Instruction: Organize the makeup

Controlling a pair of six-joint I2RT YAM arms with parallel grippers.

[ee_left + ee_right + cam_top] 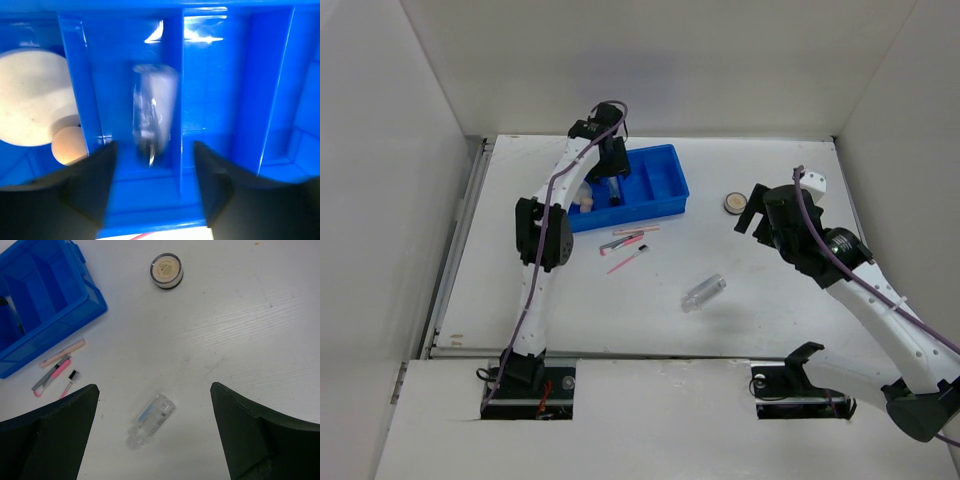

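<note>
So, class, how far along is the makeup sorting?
Done: puff and sponge share one tray compartment. In hand: nothing gripped; the tube, blurred, is in the next compartment below the open left gripper. Left: bottle, compact and pink sticks lie on the table; the right gripper hangs open.

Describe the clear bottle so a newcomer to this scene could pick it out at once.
Start at the blue tray at the back of the table, then come toward the near edge and rightward, past the thin pink sticks. The clear small bottle lies on its side there, alone. Unlike the beige-topped round compact farther back, it is see-through.
</note>
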